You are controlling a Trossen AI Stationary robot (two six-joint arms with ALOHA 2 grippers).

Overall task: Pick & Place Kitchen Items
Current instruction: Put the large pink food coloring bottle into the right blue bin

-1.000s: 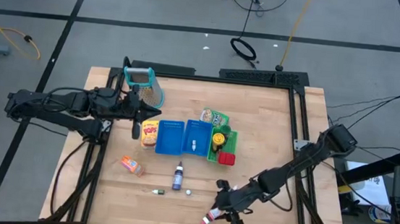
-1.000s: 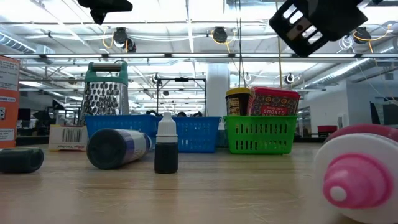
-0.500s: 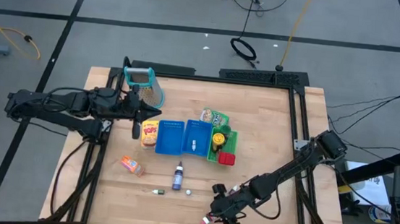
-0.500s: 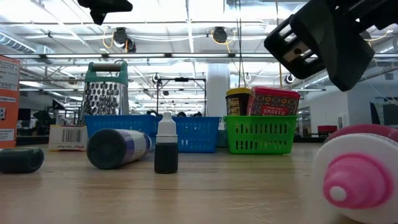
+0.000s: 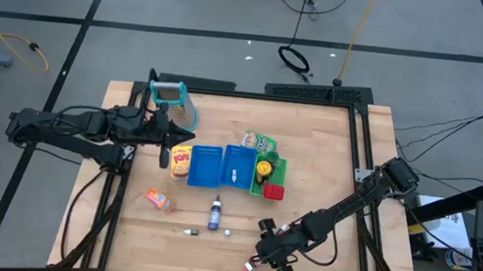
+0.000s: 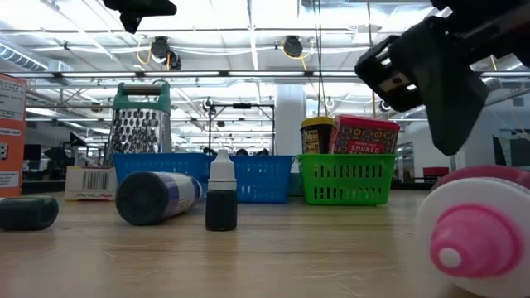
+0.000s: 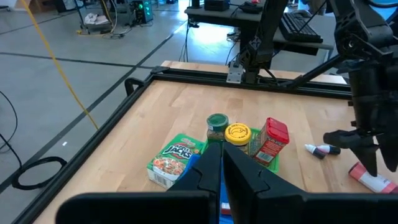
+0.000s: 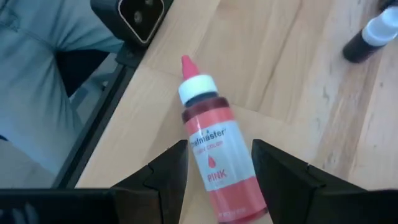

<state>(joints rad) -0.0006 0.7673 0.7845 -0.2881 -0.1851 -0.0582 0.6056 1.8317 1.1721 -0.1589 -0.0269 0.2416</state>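
A pink-capped bottle labelled PINK lies on its side near the table's near edge. My right gripper is open and hangs just above it, one finger on either side, touching nothing; it also shows in the high view. My left gripper is shut on nothing, over the table's left part by the grater. A yellow-lidded jar and a red block stand in the green tray. The yellow box stands beside the blue tray.
An orange packet, a dark bottle and two tiny bottles lie on the near half of the table. Another small dark bottle lies close to the pink one. A green cereal box lies beyond the green tray.
My right gripper has moved almost straight down, closing in over the pink bottle; it looms larger in the low view. The bottle and the other items have stayed where they were.
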